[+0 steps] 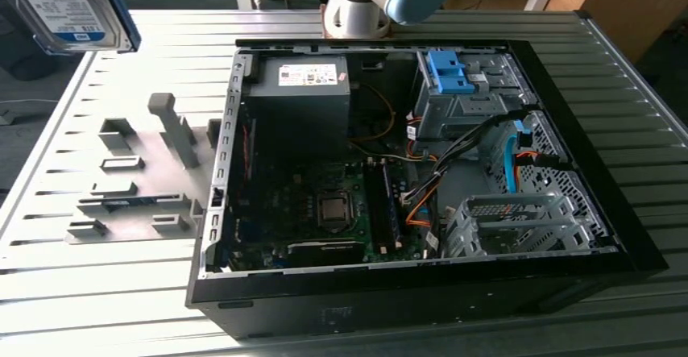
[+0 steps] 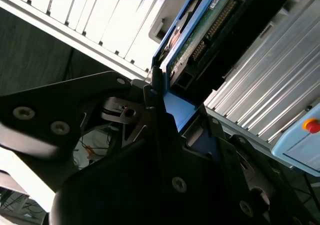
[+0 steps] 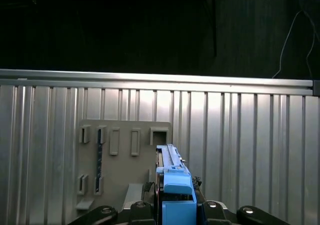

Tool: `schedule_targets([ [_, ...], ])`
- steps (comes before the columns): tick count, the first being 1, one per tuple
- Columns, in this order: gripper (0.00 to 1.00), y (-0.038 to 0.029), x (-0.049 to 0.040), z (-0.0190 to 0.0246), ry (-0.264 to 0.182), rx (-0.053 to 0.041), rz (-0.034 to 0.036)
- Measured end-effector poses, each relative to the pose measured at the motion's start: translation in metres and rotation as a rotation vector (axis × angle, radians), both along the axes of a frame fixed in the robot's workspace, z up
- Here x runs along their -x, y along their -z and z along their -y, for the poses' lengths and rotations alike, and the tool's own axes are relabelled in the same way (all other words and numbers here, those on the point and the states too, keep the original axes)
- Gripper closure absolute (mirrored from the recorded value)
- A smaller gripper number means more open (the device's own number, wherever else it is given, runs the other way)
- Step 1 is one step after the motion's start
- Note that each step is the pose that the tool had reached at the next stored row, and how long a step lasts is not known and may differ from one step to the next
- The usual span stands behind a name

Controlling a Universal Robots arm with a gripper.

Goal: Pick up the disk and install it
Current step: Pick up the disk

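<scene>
The disk, a silver drive with a white-and-blue label in a blue carrier frame, hangs high at the exterior view's upper left, well off the table. In the first wrist view the disk stands edge-on between the black fingers of my gripper, which is shut on it. In the second wrist view my gripper clamps the blue frame, and the disk shows its green circuit board side.
An open computer case lies on the slatted metal table, with a grey power supply, a blue bracket in a bay and a metal drive cage. A grey holder plate lies at the exterior view's left.
</scene>
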State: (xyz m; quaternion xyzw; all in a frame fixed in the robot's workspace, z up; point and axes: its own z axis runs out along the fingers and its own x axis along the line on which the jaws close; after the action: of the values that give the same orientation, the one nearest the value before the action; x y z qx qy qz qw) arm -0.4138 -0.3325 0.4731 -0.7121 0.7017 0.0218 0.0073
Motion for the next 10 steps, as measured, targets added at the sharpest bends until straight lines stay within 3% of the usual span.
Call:
schedule_targets([
  [6, 0.63, -0.0125, 0.0000, -0.0005, 0.000, 0.0019, 0.0001],
  [10, 0.63, -0.0145, -0.0003, -0.0010, 0.000, 0.0021, 0.0000],
])
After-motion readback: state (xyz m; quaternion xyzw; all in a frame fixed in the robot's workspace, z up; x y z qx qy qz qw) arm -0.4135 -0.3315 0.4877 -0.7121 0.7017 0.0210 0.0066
